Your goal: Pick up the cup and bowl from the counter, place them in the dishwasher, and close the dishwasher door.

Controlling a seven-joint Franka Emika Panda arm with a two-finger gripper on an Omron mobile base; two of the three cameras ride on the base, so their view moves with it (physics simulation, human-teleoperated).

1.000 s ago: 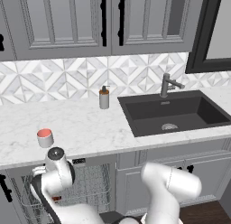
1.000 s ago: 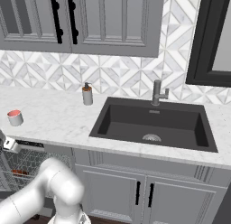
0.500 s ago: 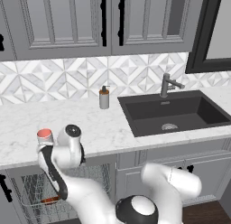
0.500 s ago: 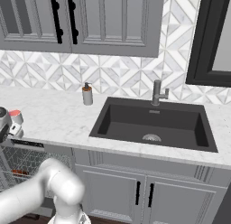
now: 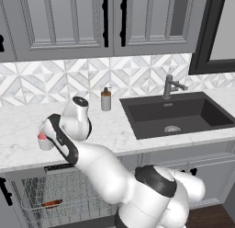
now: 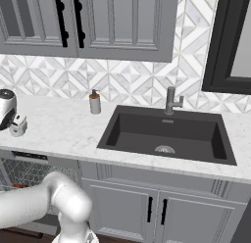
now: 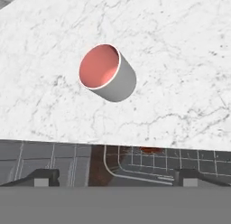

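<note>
White marble counter (image 7: 180,60) fills your upper frame, carrying the short grey cup with pink inside (image 7: 107,72); fingers (image 7: 43,177) spread, released, at bottom corners. Reddish-brown bowl (image 7: 151,150) is half hidden below the edge.

The cup is in full view; the bowl (image 5: 50,203) shows only partly.

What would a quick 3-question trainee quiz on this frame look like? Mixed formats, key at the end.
1. True or false: the cup stands on the counter, apart from the gripper.
2. The bowl lies: A) in the sink B) in the dishwasher rack C) beside the soap dispenser.
3. Fill in: the cup's inside is ____.

Key: 1 true; 2 B; 3 red-pink.
</note>
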